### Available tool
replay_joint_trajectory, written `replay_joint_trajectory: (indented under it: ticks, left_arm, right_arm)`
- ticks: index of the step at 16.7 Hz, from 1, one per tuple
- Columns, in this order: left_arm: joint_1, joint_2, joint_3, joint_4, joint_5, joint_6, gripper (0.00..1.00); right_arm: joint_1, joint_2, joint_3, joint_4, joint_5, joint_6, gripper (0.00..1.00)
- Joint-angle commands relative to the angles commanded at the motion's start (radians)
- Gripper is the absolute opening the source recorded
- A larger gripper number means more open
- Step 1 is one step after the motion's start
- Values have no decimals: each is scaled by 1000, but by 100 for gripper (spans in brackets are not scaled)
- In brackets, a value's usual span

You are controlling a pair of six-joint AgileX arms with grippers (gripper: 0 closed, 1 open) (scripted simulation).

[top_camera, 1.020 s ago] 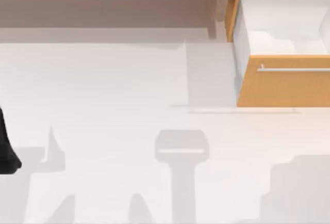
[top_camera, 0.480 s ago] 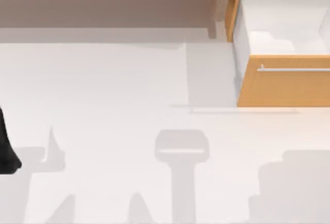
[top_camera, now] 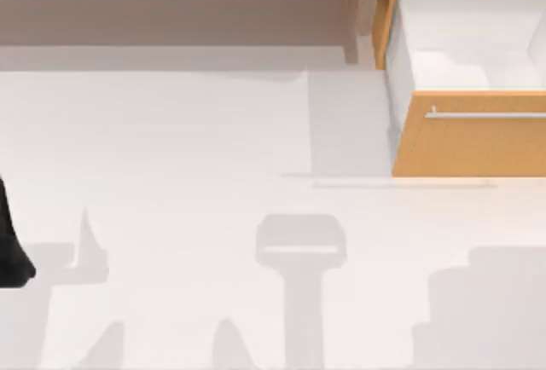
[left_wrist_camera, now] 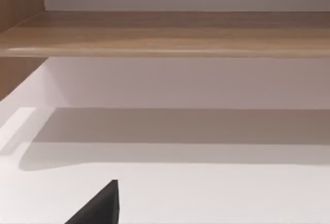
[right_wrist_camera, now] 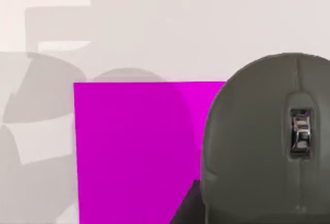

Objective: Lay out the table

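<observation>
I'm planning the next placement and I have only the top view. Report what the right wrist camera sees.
Observer: A grey computer mouse sits close in front of that camera.
Operator: Tell me what lies around it.
Observer: A magenta mat lies flat on the table. The mouse overlaps the mat's edge in that view, but I cannot tell whether they touch.
Operator: Now give me the left wrist camera.
Observer: It looks low along the table at the brown wooden shelf. The shelf's board stands raised off the table, with a band of shadow beneath it.
</observation>
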Motion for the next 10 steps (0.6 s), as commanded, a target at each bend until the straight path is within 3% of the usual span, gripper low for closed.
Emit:
replay_joint_trajectory:
  ticks: [10]
  left_arm:
    - [0,0,0,0,0,0,100]
  right_arm:
    - [1,66,-68,-13,6,0,0]
